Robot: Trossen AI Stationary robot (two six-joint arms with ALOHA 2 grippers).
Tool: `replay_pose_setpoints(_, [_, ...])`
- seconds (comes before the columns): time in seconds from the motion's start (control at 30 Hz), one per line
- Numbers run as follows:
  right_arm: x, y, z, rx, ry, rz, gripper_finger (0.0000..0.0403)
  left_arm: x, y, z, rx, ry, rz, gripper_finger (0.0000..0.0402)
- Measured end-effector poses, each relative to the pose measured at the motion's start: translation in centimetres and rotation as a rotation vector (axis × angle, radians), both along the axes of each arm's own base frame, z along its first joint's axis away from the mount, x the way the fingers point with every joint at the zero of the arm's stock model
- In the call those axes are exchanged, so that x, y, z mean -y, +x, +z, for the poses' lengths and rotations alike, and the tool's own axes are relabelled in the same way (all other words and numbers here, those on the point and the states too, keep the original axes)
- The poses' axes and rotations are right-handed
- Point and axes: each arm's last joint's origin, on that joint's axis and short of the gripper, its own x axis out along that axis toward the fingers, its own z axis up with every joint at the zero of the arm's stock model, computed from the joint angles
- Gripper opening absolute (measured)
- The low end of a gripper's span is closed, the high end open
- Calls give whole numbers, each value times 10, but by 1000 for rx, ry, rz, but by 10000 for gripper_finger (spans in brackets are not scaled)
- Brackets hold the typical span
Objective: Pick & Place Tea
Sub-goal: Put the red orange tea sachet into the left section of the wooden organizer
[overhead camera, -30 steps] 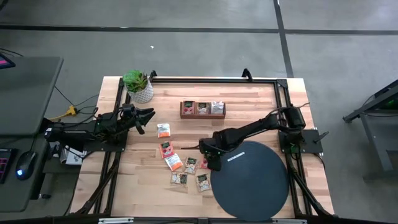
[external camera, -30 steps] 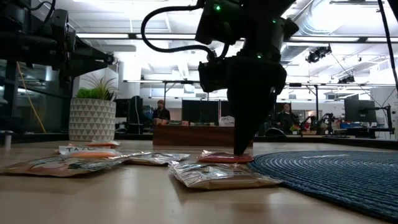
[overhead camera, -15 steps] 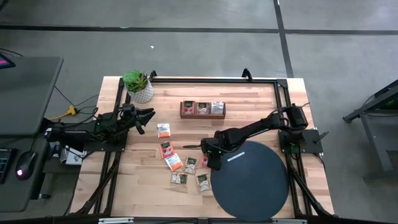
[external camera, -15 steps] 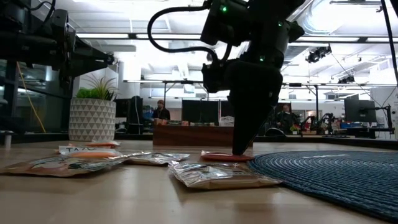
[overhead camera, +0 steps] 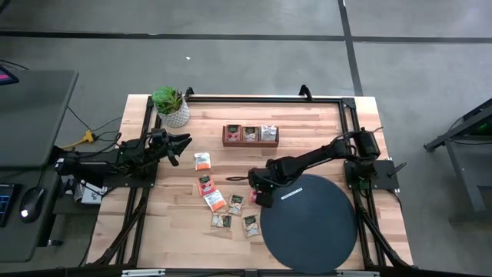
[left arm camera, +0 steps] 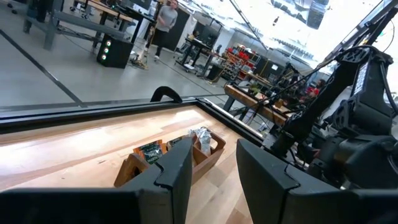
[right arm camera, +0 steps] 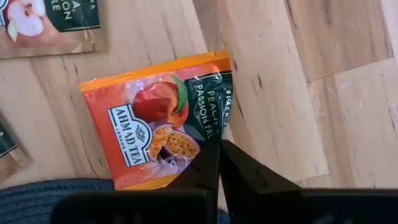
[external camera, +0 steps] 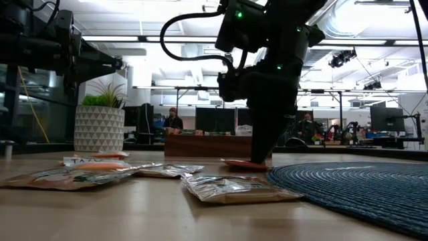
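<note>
While our left gripper [overhead camera: 183, 141] waits half-spread at the table's left edge, we've got the right gripper [right arm camera: 217, 152] pinching the edge of an orange square foil tea sachet [right arm camera: 158, 127], centre-frame on the wooden table [overhead camera: 307, 146], right beside the black round mat [overhead camera: 311, 223].

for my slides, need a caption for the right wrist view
Right hand shut on the edge of an orange tea sachet lying on the wooden table.
</note>
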Motion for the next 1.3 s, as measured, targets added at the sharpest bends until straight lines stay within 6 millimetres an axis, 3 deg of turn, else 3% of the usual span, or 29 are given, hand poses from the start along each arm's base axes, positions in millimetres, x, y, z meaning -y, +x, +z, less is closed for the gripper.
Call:
replay_pose_setpoints(0.3, [1,6,7,10,-59,-12,1,0,0,0,0,0,0,123])
replay_pose_setpoints(0.73, [11,40,57,126,-359,53,0,0,0,0,0,0,-1,123])
replay_pose_setpoints(1.0, [35,57,92,167,-639,89,0,0,0,0,0,0,-1,124])
replay_pose_setpoints(1.3, [77,73,122,168,-839,75,0,0,0,0,0,0,-1,123])
